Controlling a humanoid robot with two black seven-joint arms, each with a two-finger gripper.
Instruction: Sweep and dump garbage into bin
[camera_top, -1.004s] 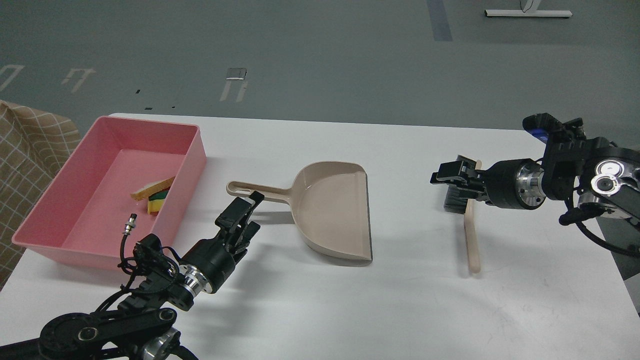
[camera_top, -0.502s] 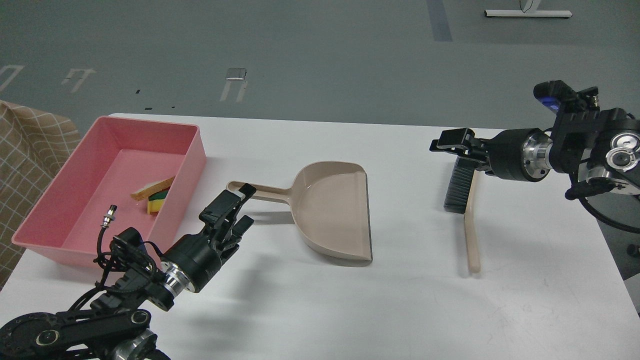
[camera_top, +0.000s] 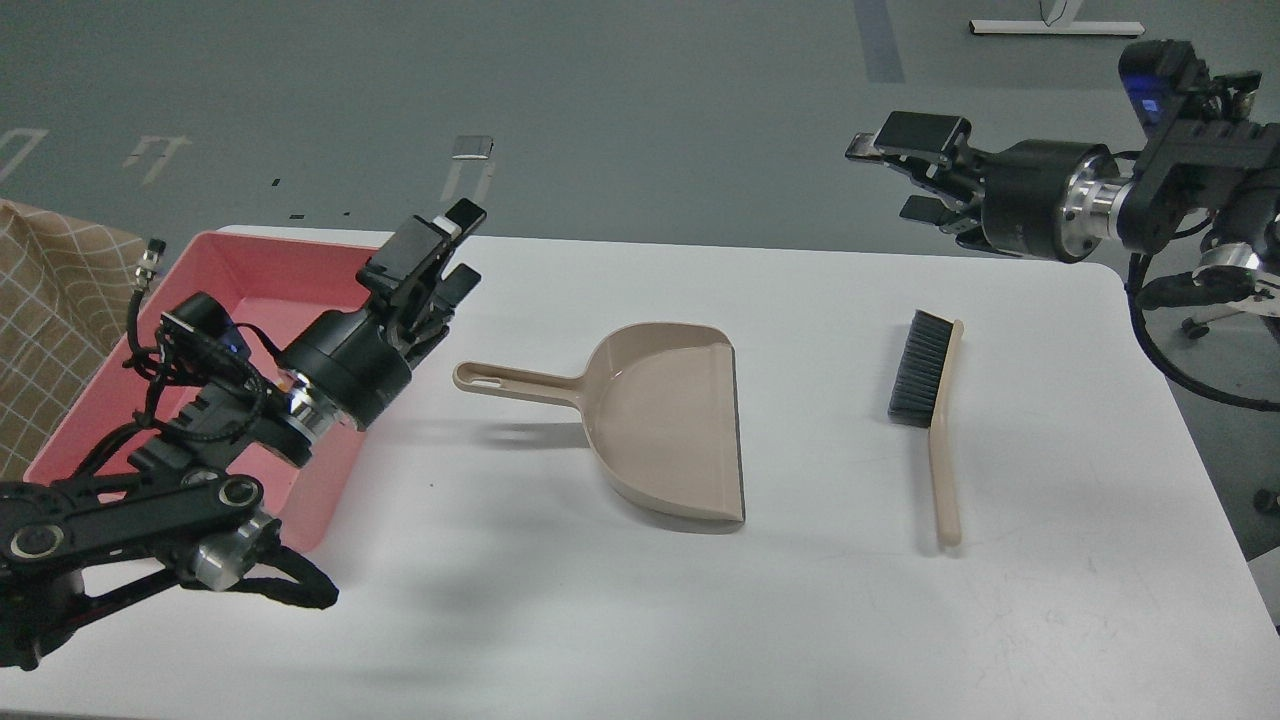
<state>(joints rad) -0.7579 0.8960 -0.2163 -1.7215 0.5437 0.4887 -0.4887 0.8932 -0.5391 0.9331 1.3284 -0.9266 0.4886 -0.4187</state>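
Observation:
The pink bin (camera_top: 250, 275) stands at the table's left; my left arm covers most of it, and the garbage scraps inside are hidden. The beige dustpan (camera_top: 665, 420) lies empty at the table's middle, handle pointing left. A brush (camera_top: 930, 385) with black bristles and a beige handle lies to its right. My left gripper (camera_top: 452, 250) is open and empty, raised above the bin's right rim. My right gripper (camera_top: 905, 170) is open and empty, raised high above the table's far right, well above the brush.
The white table (camera_top: 700, 620) ends close on the right. A checked tan cloth (camera_top: 50, 300) lies at the left past the bin. Grey floor lies beyond the far edge.
Both arms have lifted up and away. The left gripper rose from beside the dustpan handle to above the bin's rim. The right gripper rose off the brush, which stays lying on the table.

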